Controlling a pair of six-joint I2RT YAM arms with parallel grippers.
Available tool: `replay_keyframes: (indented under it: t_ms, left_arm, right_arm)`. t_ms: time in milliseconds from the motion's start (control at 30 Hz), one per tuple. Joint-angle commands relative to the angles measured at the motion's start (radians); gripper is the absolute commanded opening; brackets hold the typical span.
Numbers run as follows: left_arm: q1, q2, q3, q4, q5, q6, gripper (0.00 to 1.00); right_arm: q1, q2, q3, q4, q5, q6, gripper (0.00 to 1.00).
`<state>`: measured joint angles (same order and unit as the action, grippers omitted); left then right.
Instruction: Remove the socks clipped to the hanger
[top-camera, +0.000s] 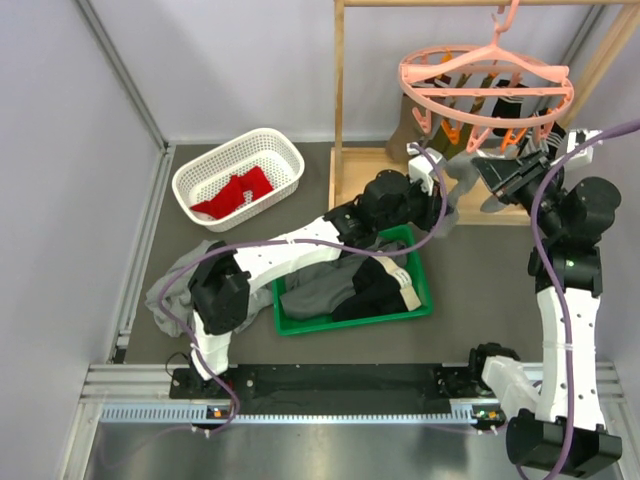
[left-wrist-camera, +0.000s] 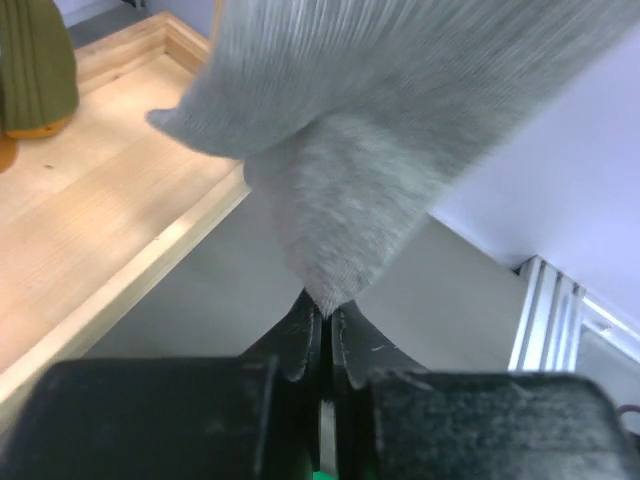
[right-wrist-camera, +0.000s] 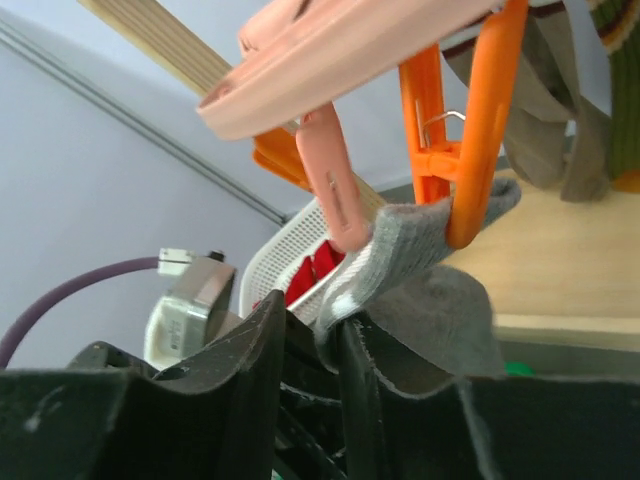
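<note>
Black fingers (left-wrist-camera: 300, 340) of the left gripper (left-wrist-camera: 322, 318) are filling the bottom of its wrist view. They are pressed tight together and pinching the very toe of a soft grey knitted sock (left-wrist-camera: 350, 200), which is hanging from the round pink plastic clip hanger (right-wrist-camera: 340, 50).

Up at the sock's cuff, right under the hanger's ring, a bright orange plastic clip (right-wrist-camera: 470, 130) is biting the folded edge. A pale pink clip (right-wrist-camera: 335, 190) is dangling just beside it.

And the right gripper (right-wrist-camera: 308, 312) is sitting just below that orange clip. Its fingers are standing a narrow slot apart, with the cuff's edge dipping into the slot. Whether they are squeezing the fabric, I cannot tell.

Other socks are hanging under the hanger too, an olive ribbed one (left-wrist-camera: 35, 60) among them, over the light wooden base board (left-wrist-camera: 100, 220) beneath the hanger.

Well off to the hanger's left, a white slotted plastic basket (top-camera: 290, 160) is holding red socks (top-camera: 235, 192). Below the hanger and nearer the arm bases, a green plastic tray (top-camera: 425, 300) is carrying larger grey and black garments (top-camera: 350, 285).
</note>
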<state>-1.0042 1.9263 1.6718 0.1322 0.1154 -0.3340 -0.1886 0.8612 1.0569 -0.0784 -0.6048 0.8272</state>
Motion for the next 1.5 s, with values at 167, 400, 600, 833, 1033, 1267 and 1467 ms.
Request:
replay_keyframes:
  t_ms: [167,400,600,833,1033,1267,1467]
  left_arm:
    - [-0.002,-0.167,-0.122,0.020,-0.071,0.007,0.00]
    - [-0.002,-0.227,-0.165,-0.031,-0.088,0.001,0.00]
    - [0.019,-0.259,-0.192,-0.043,-0.092,-0.016,0.00]
    - [0.061,-0.302,-0.221,-0.042,-0.057,-0.048,0.00]
    - [0.072,-0.339,-0.253,-0.034,-0.027,-0.045,0.00]
    - [0.072,-0.368,-0.279,-0.032,-0.010,-0.053,0.00]
    - [0.072,-0.378,-0.291,-0.031,0.003,-0.062,0.00]
  right_arm:
    - [0.011,-0.011,0.274,-0.432,0.164,-0.250,0.52]
    - [0.011,0.084,0.537,-0.688,0.279,-0.385,0.64]
    - [0.011,0.148,0.606,-0.732,0.330,-0.395,0.65]
    - [0.073,0.137,0.508,-0.485,0.324,-0.418,0.65]
    - [0.172,0.217,0.540,-0.521,0.413,-0.471,0.64]
    - [0.259,0.240,0.526,-0.482,0.536,-0.493,0.61]
    - [0.302,0.269,0.531,-0.477,0.583,-0.510,0.54]
